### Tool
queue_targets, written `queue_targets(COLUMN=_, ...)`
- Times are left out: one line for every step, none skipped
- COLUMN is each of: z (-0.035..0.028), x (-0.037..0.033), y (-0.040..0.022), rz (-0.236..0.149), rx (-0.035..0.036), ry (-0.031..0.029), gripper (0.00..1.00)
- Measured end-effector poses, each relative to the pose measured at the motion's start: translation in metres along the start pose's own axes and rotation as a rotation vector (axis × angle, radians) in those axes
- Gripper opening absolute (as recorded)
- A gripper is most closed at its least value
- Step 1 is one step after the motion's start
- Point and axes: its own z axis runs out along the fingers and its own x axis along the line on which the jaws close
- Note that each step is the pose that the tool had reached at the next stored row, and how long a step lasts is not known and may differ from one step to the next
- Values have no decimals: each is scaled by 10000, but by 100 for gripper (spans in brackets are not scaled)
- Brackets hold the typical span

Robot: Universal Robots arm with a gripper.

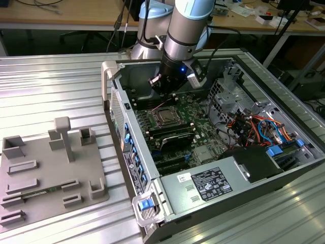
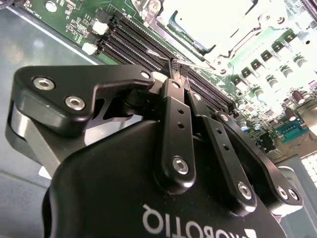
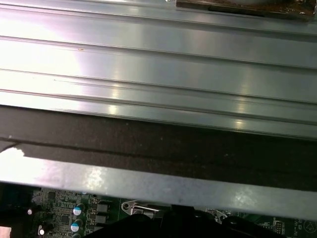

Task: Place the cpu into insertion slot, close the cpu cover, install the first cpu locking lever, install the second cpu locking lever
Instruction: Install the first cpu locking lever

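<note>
Fingertips of the gripper (image 2: 177, 74) are pressed together in the second wrist view, with nothing visible pinched between them, and they point down at the motherboard (image 1: 195, 119) inside the open computer case (image 1: 254, 61). Just ahead of the tips a thin wire locking lever (image 2: 195, 67) runs past, ending close to them; whether the tips touch it cannot be told. Beyond the lever sits the insertion slot (image 2: 218, 29), brightly lit, with the cpu cover (image 2: 247, 27) lying flat over it and a pale square face, likely the cpu (image 2: 198, 25), showing through its window. In the exterior view the gripper (image 1: 163, 87) hangs just above the slot (image 1: 166, 117), slightly behind it toward the case's back wall, and long black memory slots (image 1: 172, 137) lie in front of the socket.

Judging by this, the chip is seated, the cover is down, and the work in hand is a locking lever. To do it well, the closed tips should bear on the lever's free end rather than on its middle, press downward and then sideways so it tucks under its retaining hook, and stay clear of the memory slots beside the tool. A slip off so thin a wire could scrape the board, so slow, steady pressure is wise.
</note>
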Motion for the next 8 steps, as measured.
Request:
queue_targets(z=1, x=-3, y=0, rz=0, rx=2, ry=0, gripper=11)
queue_targets(z=7, x=-13, y=-2, rz=1, rx=11, ry=3, gripper=11)
queue_targets(z=10, x=-19, y=-3, rz=2, rx=13, ry=3, gripper=11)
queue_targets(z=24, x=-29, y=-5, rz=1, rx=13, ry=2, gripper=11)
queue_targets(z=29, x=-31, y=-6, rz=1, rx=14, ry=2, gripper=11)
queue_targets(z=34, x=-34, y=-7, rz=1, rx=15, ry=3, gripper=11)
queue_targets(z=50, x=-43, y=-9, rz=2, rx=15, ry=3, gripper=11)
queue_targets(z=60, x=-48, y=-10, rz=1, rx=14, ry=3, gripper=11)
